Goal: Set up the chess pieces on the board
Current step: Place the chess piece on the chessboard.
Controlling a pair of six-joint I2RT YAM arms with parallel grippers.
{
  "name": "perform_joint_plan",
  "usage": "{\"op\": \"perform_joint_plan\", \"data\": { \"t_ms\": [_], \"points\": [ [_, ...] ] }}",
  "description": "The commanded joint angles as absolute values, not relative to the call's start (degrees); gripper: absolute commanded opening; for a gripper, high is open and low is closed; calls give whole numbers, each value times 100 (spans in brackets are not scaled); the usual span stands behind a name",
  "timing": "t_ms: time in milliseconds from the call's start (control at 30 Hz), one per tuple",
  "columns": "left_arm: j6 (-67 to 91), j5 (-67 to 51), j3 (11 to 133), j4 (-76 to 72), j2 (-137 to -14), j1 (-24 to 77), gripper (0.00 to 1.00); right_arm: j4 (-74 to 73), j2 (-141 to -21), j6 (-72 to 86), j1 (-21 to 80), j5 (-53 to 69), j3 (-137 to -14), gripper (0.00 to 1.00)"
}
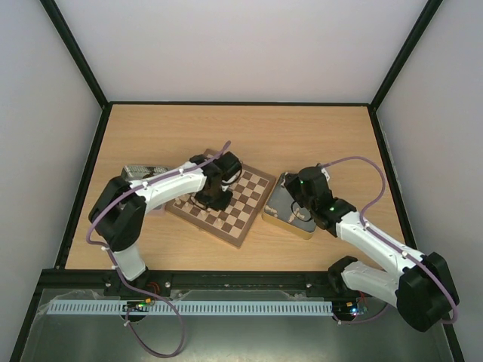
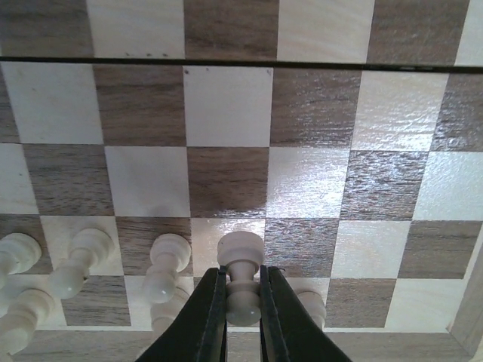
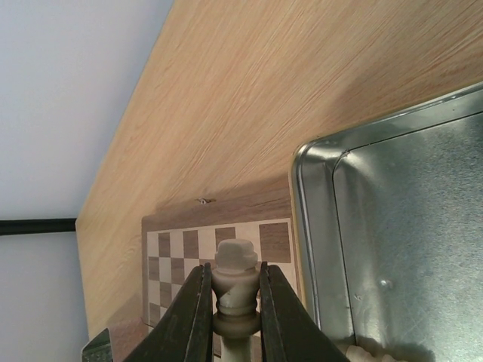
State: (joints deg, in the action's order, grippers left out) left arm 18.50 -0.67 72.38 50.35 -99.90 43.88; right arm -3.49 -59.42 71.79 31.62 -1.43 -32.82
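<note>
Two robot arms at work on a wooden tabletop (image 1: 302, 136), where the board (image 1: 250, 197) lies askew near the middle. The left arm reaches over its far-left part and middle.

Seen from the left wrist, the left fingers (image 2: 214, 292) are closed tight on the stem of a cream pawn (image 2: 241, 253), upright over a pale square close to the board's (image 2: 226, 105) light rim. Whether its base touches the wood cannot be told, since the fingers hide it. To its left, more cream chess pieces (image 2: 167, 264) stand in the two rows nearest that rim, some tilted in the lens.

The right arm is bent over a metal tray (image 1: 281, 220) just beside the board's right corner. Its own camera shows the right fingers (image 3: 198, 294) clamped on a second pale piece (image 3: 235, 260) – taller, with a collared neck and a flat cap – held upright beside the tray's (image 3: 392, 226) rounded rim. The board (image 3: 177, 253) and bare tabletop (image 3: 264, 98) lie behind it. A few pale shapes show at the tray's lower edge – too cropped to name.
</note>
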Motion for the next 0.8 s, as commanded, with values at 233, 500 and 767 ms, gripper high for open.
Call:
{"op": "perform_joint_plan", "data": {
  "t_ms": [233,500,767],
  "points": [
    [1748,131,7216,5367,-10172,4500,6,-141,-6029,7165,3164,-68,-3070,4],
    [1723,292,7135,5488,-10274,4591,7,-134,-6001,7148,3164,-64,-3028,4],
    [1661,243,7147,5464,-10312,4589,12,-91,-5997,7163,3168,-20,-3005,4]
  ]
}}
